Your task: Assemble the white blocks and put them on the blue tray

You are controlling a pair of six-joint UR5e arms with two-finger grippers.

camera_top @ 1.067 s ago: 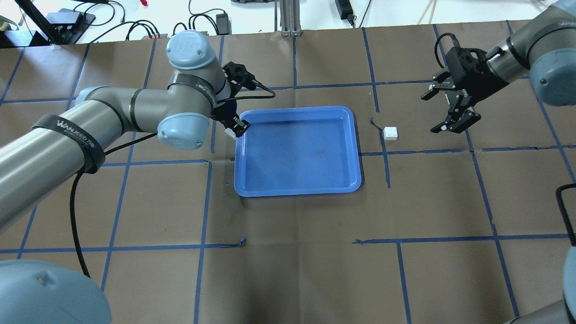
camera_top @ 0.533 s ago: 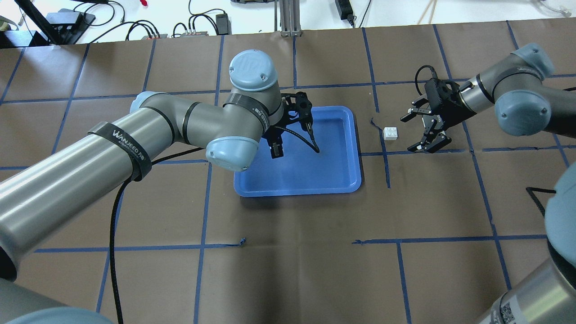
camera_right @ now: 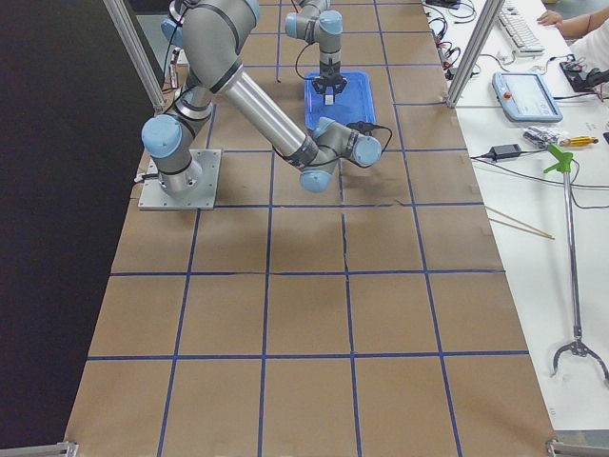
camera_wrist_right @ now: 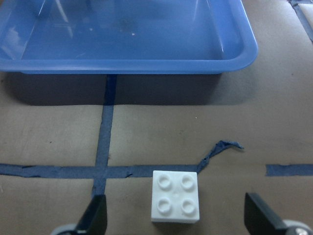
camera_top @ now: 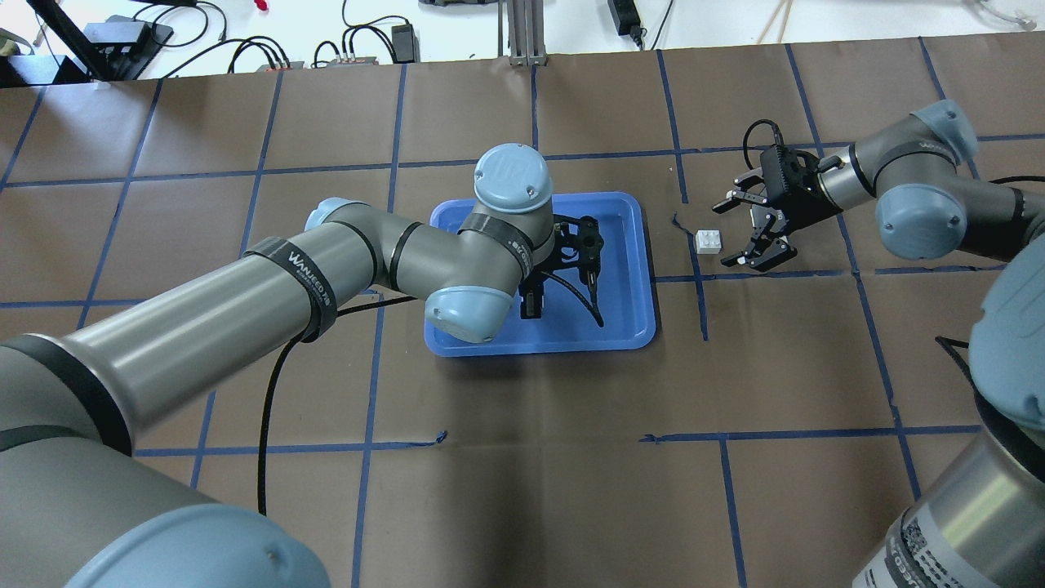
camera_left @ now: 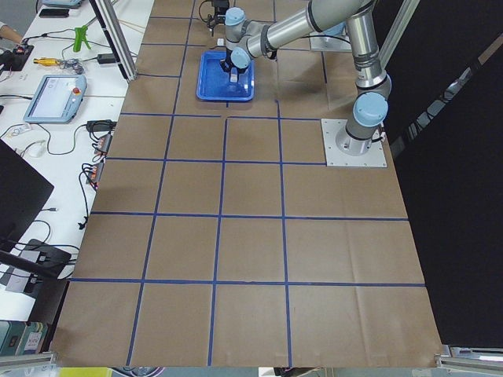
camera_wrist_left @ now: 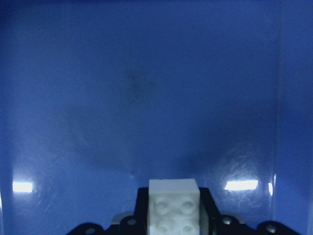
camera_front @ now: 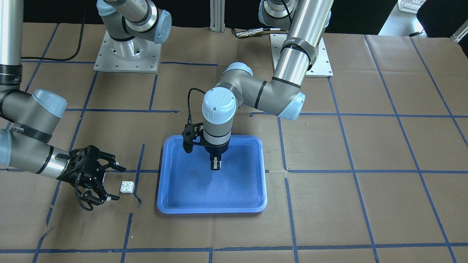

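Note:
The blue tray (camera_top: 629, 269) lies mid-table and shows in the front view (camera_front: 175, 197) too. My left gripper (camera_top: 529, 306) hangs over the tray's middle, shut on a white block (camera_wrist_left: 173, 205); it also shows in the front view (camera_front: 216, 165). The other white block (camera_top: 709, 242) lies studs up on the paper right of the tray, also seen in the front view (camera_front: 127, 187) and the right wrist view (camera_wrist_right: 175, 202). My right gripper (camera_top: 744, 235) is open just beside that block, jaws spread, one finger (camera_wrist_right: 93, 218) on each side of it, not touching.
Brown paper with a blue tape grid covers the table. A torn tape end (camera_wrist_right: 220, 148) curls up between the loose block and the tray. The left arm's black cable (camera_top: 571, 286) hangs over the tray. Cables and gear lie along the far edge.
My left arm swung right from the tray's far-left corner to over its middle, holding its block. My right gripper came left and down, close to the loose block, still open.

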